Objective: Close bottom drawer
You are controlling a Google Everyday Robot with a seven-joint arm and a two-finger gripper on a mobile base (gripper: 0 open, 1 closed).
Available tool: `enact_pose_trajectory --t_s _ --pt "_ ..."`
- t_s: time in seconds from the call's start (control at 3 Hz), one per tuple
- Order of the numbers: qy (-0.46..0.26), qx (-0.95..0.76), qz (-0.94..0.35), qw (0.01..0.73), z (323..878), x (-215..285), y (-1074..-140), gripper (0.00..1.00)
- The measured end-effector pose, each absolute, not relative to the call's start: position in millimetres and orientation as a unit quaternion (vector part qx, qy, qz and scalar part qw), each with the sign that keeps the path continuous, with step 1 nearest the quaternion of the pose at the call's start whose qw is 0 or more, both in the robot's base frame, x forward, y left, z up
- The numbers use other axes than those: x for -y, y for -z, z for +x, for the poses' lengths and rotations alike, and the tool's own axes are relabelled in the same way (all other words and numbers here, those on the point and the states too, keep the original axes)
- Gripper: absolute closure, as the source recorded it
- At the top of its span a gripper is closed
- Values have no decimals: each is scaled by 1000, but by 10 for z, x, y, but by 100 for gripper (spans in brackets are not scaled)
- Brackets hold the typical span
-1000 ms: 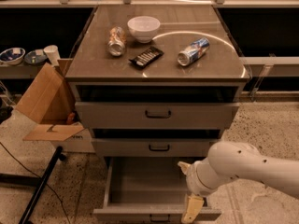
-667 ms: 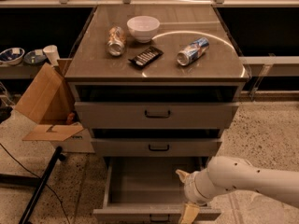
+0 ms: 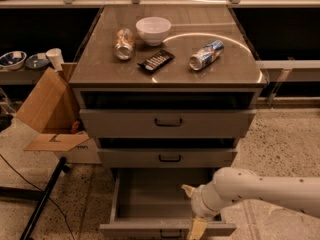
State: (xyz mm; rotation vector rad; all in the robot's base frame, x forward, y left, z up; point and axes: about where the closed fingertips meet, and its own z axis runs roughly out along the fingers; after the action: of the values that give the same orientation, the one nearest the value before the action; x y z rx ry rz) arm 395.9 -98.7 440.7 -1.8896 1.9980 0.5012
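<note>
The bottom drawer (image 3: 148, 198) stood pulled out well forward of the table's front edge, lowest of the three grey drawers, its plain grey inside bare to the camera; its slim front panel lay at the lower border of the view, with the small black handle (image 3: 170, 233) only partly seen.

The gripper (image 3: 193, 209) sat at the end of a white arm (image 3: 260, 190) that reached in from the right, below the table's front right corner; it hung over the right part of the open drawer; its jaws were released and spread, one tan finger (image 3: 188, 189) over the drawer's inside and the other down across the front panel, grasping nothing.

Above, the middle drawer (image 3: 167, 158) and the top drawer (image 3: 167, 123) each showed a black handle and a dark gap over the front.

On the table (image 3: 100, 74) a white bowl (image 3: 153, 30) stood toward the back edge; a dented can (image 3: 124, 43) lay just left of it; a black flat snack bar lay near the middle; a blue and white can (image 3: 206, 54) lay on its side toward the right edge.

Off the table's left edge stood an open cardboard box (image 3: 47, 109); a black pole (image 3: 44, 200) slanted across the floor below it.
</note>
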Motion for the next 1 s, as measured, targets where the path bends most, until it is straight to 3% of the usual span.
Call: enact_pose_trajectory --t_s 0.67,1.0 --pt "-246 -656 -697 152 4096 834 -3209 0" --pt "-292 -651 -686 142 3868 875 -2596 0"
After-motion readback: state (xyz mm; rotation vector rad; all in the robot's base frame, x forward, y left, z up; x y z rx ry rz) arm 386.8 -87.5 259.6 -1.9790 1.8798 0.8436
